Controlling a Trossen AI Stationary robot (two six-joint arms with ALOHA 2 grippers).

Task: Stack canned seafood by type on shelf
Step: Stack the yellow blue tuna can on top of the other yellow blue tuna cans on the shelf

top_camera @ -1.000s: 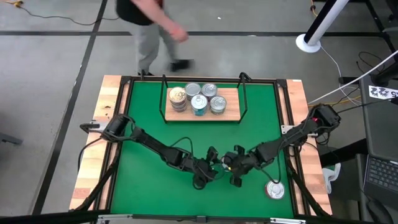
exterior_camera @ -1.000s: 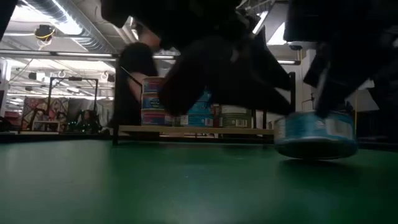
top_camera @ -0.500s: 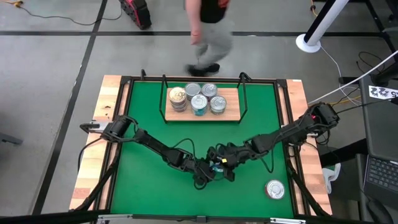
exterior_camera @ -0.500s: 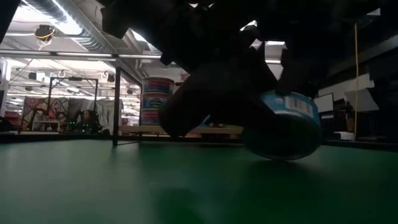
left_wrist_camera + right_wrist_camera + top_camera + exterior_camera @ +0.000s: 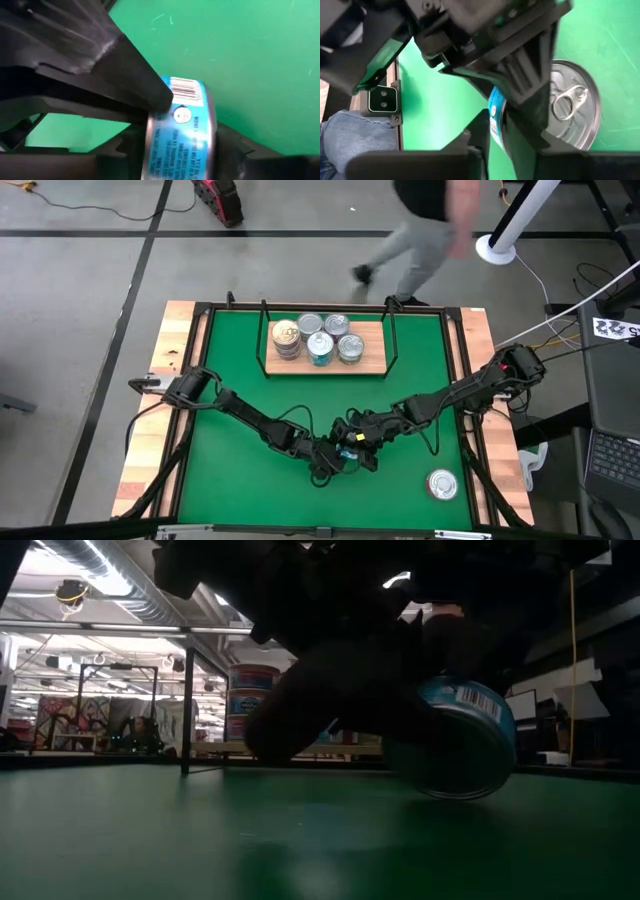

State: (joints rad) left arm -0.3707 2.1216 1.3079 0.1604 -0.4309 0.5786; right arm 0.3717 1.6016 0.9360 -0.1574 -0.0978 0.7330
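A teal-sided can (image 5: 349,448) with a silver pull-tab lid (image 5: 570,110) sits tipped on edge between both grippers at the mat's near middle. My left gripper (image 5: 338,456) comes at it from the left and my right gripper (image 5: 359,444) from the right, both shut on it. In the low view the can (image 5: 455,740) is tilted, its lower edge close to the mat. Several cans (image 5: 315,340) stand stacked on the light-wood shelf (image 5: 372,362) at the far middle. One silver-lidded can (image 5: 441,484) rests flat on the mat near the right corner. My left gripper has the can between its two fingers, one finger (image 5: 134,150) at each flat end, with the teal side wall (image 5: 180,135) facing its camera. The fingers slant down from the table's left. The can is on edge and tilted. My right gripper holds the same can between its fingers (image 5: 476,137), a strip of the teal side wall (image 5: 495,117) showing between them beside the lid. It slants down from the table's right. The left gripper hides much of the contact.
The green mat (image 5: 240,360) lies inside a black frame, with wooden table strips at both sides. The shelf's black wire uprights (image 5: 392,330) rise at its ends. A person (image 5: 425,220) walks past beyond the far edge.
My right gripper has carried the teal can toward the table's left, up to my left gripper, and turned. The can has gone from lying level to tipped on edge. The person behind the table has walked from left to right.
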